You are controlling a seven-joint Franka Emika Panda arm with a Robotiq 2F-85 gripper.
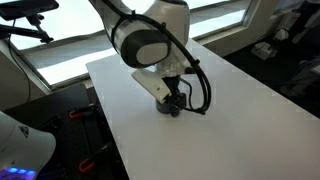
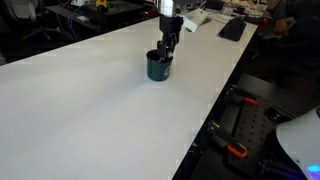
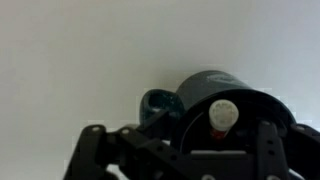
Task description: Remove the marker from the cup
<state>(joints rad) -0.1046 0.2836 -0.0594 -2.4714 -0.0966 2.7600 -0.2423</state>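
Marker (image 3: 222, 112) seen standing in cup (image 2: 157, 70), cup on tabletop (image 2: 90, 115). Pincer (image 2: 167, 50) held just above cup mouth; spread, not pinching marker. Jaws to be centred on marker, closed firmly, lifted straight so cup is not tipped.

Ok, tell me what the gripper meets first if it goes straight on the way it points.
Most likely the top of the marker, which stands in the cup: the gripper points down over the cup's mouth. Depth is unclear, so the rim might come first.
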